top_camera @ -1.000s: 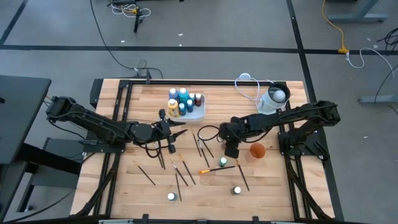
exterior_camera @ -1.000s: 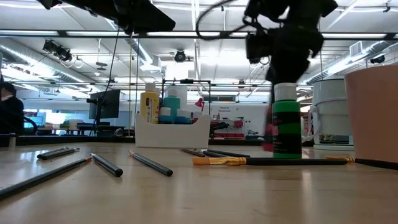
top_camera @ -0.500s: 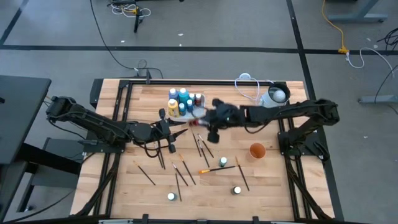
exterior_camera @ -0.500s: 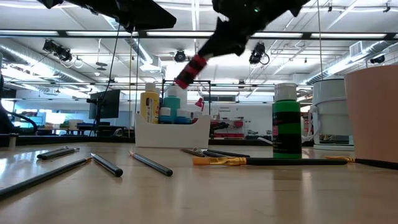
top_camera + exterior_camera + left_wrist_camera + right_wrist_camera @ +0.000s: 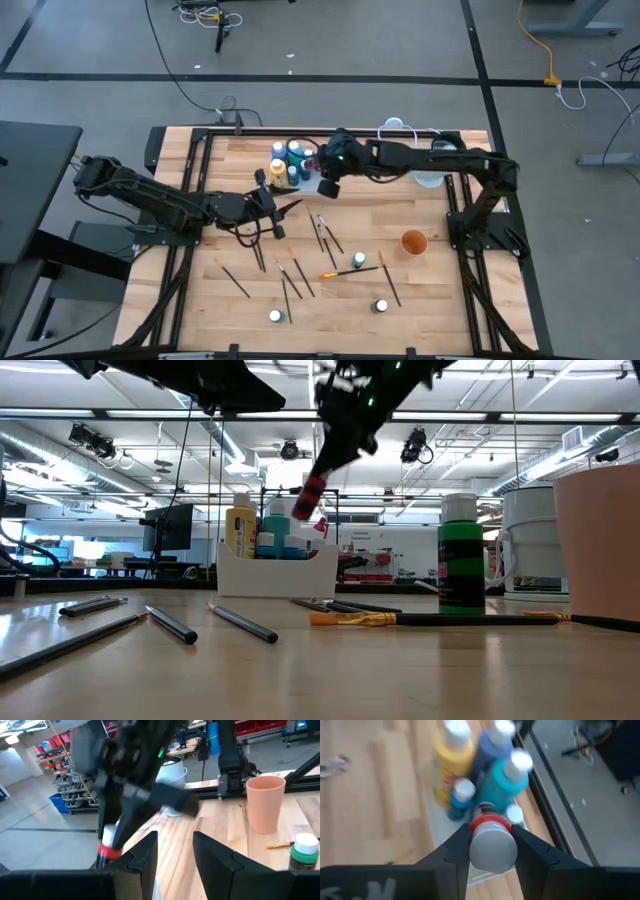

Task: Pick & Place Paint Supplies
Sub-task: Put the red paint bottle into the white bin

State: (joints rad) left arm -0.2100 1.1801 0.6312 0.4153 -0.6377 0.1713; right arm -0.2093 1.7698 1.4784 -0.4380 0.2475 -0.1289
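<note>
Wooden table (image 5: 430,290) carries the whole set-up; at its far edge sits the white tray (image 5: 312,186), already holding several white-capped bottles (image 5: 288,160) (yellow, blue, teal visible in right wrist view). Right arm reaches across from its side to just over the tray; right gripper (image 5: 328,183) is pinching a red bottle (image 5: 491,836) with a white cap, fingers (image 5: 454,851) closed against either side of the body below the cap, bottle tilted in low view and hanging above the tray, not yet in it. Left gripper (image 5: 272,203) waits near table centre, just short of the tray, fingers (image 5: 145,856) parted with nothing between them. Still loose on the table: a green bottle (image 5: 358,261), two more small bottles (image 5: 381,306) near the front edge, an orange-tipped brush (image 5: 338,273), scattered dark brushes (image 5: 290,280), and a peach cup (image 5: 414,242). Judgement: step in hand is the placement of the red bottle. To do it well, bring the bottle upright first, line it over a free gap at the tray's near side rather than over the teal cap, lower until the base is seated, then part the fingers only slightly so neighbours are not knocked. Lift straight up afterwards; a sideways exit risks toppling the crowded group
</note>
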